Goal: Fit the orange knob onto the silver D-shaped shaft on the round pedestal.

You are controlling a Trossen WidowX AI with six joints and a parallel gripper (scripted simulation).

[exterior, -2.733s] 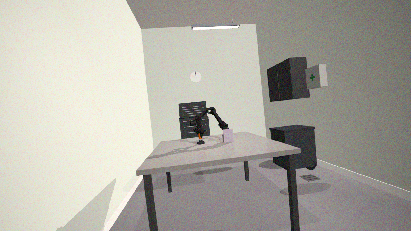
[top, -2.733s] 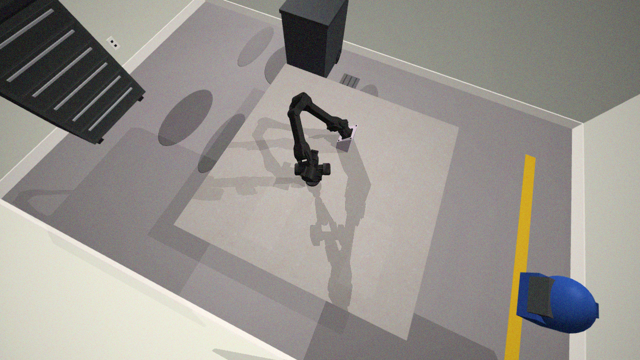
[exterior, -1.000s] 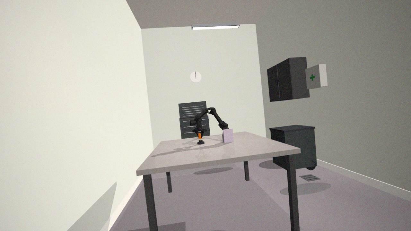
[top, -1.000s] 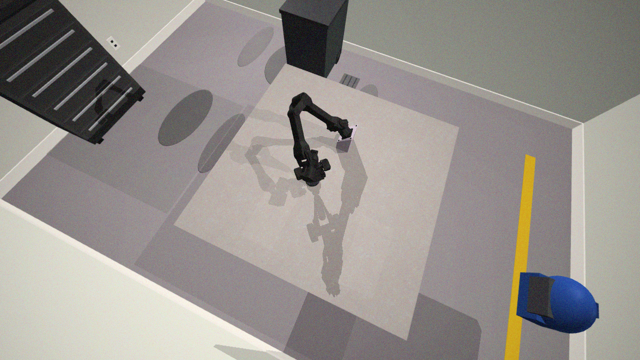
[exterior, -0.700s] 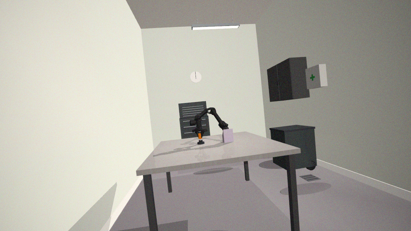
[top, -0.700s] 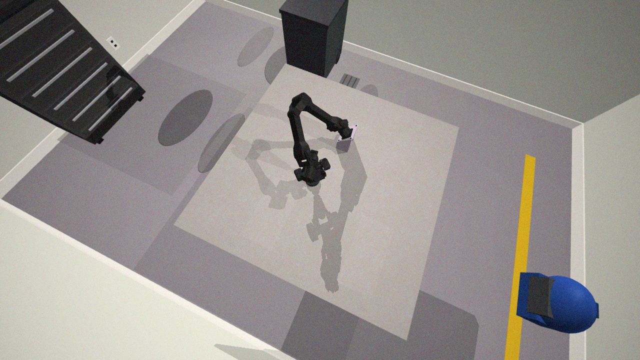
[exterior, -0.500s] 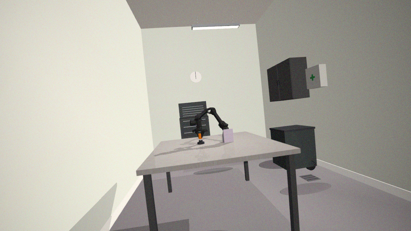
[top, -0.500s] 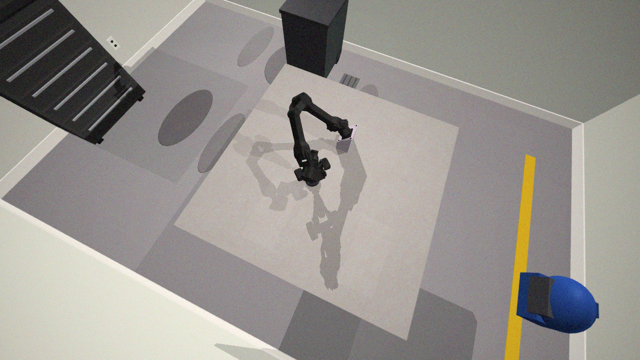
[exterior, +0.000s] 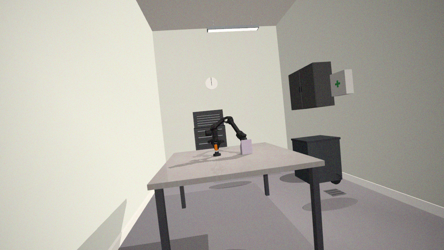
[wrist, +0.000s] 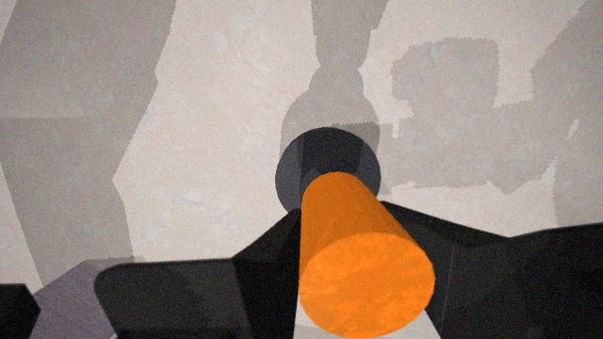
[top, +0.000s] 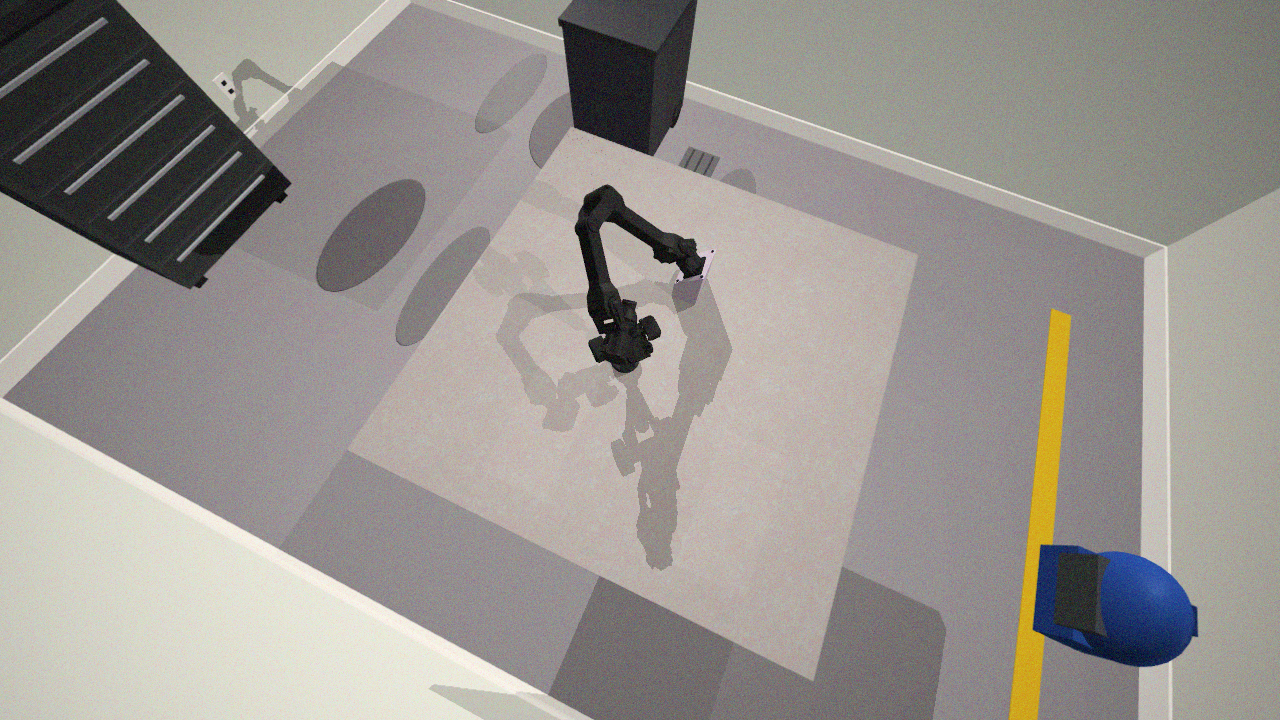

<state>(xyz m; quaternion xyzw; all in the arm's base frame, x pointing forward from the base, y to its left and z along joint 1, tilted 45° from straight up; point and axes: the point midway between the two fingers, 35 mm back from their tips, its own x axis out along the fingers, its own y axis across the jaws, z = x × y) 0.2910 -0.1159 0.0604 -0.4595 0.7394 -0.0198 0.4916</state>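
Observation:
The orange knob (exterior: 216,147) (wrist: 349,217) is a plain cylinder. My gripper (exterior: 215,145) (wrist: 338,212) is shut on it, one black finger on each side. The knob stands about upright over the dark round pedestal (exterior: 216,154) (wrist: 288,176). A small light gap shows between the knob's lower end and the pedestal in the exterior view, where the shaft stands. The knob's hole and the flat sides of hole and shaft are hidden. In the top view the arm covers the knob; only the pedestal's edge (top: 624,368) shows below the gripper.
The arm's base stands by a pale lilac block (exterior: 246,146) (top: 708,265) on the table (exterior: 266,160) (top: 805,358). Arm shadows fall across the table top around the pedestal. Dark cabinets and a blue object (top: 1136,608) are away from the arm.

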